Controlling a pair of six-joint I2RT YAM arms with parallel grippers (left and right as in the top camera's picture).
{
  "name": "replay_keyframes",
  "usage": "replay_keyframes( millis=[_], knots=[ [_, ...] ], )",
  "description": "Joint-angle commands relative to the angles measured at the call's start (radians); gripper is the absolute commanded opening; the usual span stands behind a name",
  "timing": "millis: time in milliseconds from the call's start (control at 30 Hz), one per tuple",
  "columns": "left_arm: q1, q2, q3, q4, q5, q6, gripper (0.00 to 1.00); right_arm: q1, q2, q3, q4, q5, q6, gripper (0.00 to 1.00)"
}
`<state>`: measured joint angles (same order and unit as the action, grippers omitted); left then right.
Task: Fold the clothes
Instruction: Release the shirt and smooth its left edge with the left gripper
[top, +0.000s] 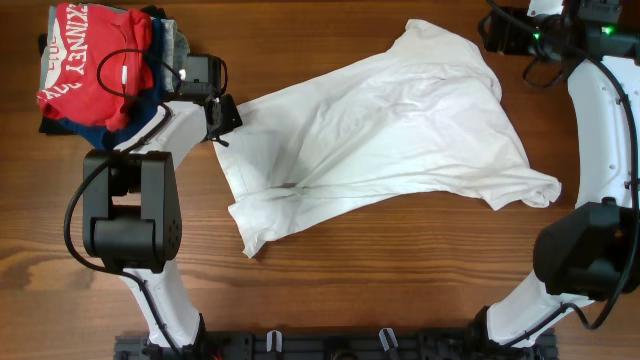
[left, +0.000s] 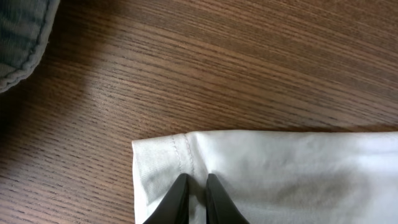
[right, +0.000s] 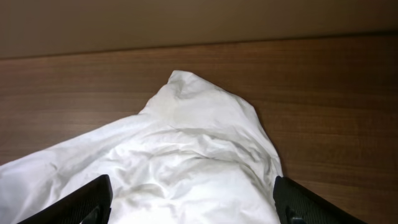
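Nearest the lens, in the left wrist view, the left gripper (left: 196, 194) is pinching the white T-shirt (left: 292, 174) just inside its stitched hem (left: 181, 148), close to one corner; its two black fingers are standing almost together with a thin ridge of cloth caught between them, so I am reading this as a closed grip on the fabric, likely taken there because a corner gives control of a whole edge. Seen from overhead, the garment is lying spread but rumpled across the middle of the table (top: 400, 300), running slantwise from the left arm's side up toward the far right; no lettering is showing, so the printed side is probably facing down. The right gripper (right: 194, 202) is hovering at the far, bunched end of the shirt with its jaws standing wide apart; it is grasping nothing, and appears to be lining up on the opposite corner so that both arms can stretch the fabric flat. A red T-shirt (top: 85, 60) is sitting on a stack of folded garments (top: 135, 108) at the far left, near the left gripper and apart from the white cloth; a grey garment (left: 18, 37) is edging into the left wrist view. Folding proper is not yet under way; the shirt is needing smoothing first.
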<state>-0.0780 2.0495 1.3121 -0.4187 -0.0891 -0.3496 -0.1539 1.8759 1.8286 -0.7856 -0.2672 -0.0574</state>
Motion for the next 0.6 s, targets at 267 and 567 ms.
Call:
replay_keyframes(
  millis=[267, 567],
  knots=[
    [0.011, 0.115, -0.001, 0.1, -0.022, 0.006, 0.04, 0.0, 0.017, 0.011, -0.019, 0.013, 0.006, 0.84],
    [0.024, 0.263, -0.001, 0.252, -0.01, 0.007, 0.04, 0.0, 0.017, 0.011, -0.07, 0.021, 0.005, 0.84]
  ],
)
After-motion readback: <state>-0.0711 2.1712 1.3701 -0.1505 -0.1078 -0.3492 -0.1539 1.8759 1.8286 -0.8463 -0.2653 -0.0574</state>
